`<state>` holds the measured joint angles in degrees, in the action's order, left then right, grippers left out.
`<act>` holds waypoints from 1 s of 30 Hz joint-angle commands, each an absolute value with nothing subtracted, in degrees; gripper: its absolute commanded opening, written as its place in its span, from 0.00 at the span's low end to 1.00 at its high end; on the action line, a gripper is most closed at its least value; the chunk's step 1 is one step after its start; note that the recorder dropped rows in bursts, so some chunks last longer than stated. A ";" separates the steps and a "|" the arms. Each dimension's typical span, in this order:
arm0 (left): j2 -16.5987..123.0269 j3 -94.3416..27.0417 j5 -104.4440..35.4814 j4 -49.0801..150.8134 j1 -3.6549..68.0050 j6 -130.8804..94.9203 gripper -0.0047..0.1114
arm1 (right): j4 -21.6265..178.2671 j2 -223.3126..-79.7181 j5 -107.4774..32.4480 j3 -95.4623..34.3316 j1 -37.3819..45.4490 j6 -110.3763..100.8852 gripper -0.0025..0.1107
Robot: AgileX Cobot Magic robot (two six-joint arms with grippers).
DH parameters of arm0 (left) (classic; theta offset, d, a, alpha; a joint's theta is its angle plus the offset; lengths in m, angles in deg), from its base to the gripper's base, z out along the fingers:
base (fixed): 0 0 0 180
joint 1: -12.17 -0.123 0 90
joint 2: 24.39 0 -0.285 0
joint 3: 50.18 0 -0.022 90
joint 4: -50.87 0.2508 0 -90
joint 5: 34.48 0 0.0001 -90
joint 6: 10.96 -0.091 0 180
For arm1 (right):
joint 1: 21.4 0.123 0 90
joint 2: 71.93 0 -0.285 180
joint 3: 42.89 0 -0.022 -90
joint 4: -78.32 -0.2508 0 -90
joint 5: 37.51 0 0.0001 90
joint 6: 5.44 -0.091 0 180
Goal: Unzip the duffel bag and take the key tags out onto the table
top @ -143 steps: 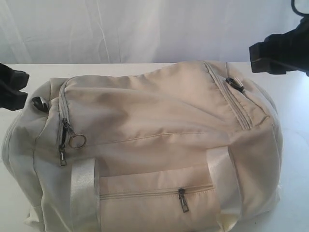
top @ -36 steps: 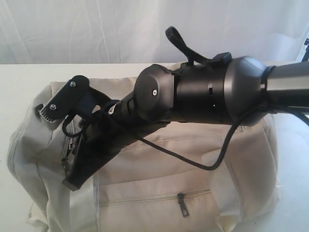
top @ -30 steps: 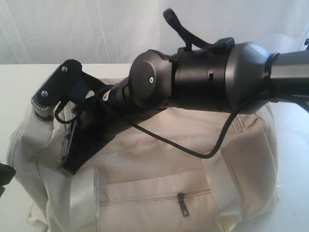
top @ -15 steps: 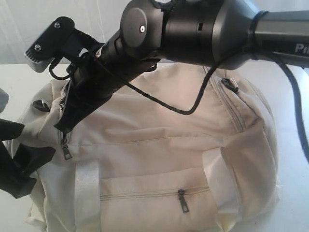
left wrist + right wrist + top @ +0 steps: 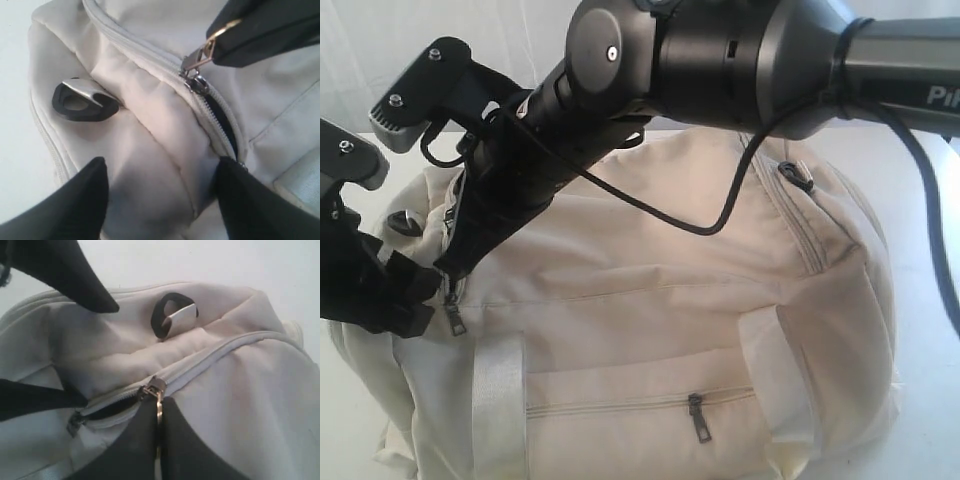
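The duffel bag [image 5: 650, 300] lies on its side on the white table [image 5: 928, 185]. At the bag's D-ring [image 5: 80, 100] end, the main zipper stands open a short way, leaving a narrow dark slit [image 5: 221, 120]. What is inside the slit cannot be made out. The bag's front pocket zipper [image 5: 640, 402] is closed.

The right gripper [image 5: 158, 414] reaches across the bag to that end and is clenched on the zipper pull [image 5: 201, 54], just above the slit. The left gripper [image 5: 161, 169] is released. Its fingers [image 5: 92, 185] are spread over the bag's end fabric, one beside the D-ring and the other beside the slit's lower end.
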<state>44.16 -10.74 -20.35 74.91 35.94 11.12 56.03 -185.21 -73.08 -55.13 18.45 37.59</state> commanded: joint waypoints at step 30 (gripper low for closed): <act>44.03 -7.84 -19.40 72.15 35.63 14.99 0.04 | 58.72 -197.42 -68.55 -71.10 14.54 33.11 0.02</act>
<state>44.16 -8.37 -21.39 73.10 35.66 14.19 58.07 -196.67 -70.79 -69.52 16.20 34.27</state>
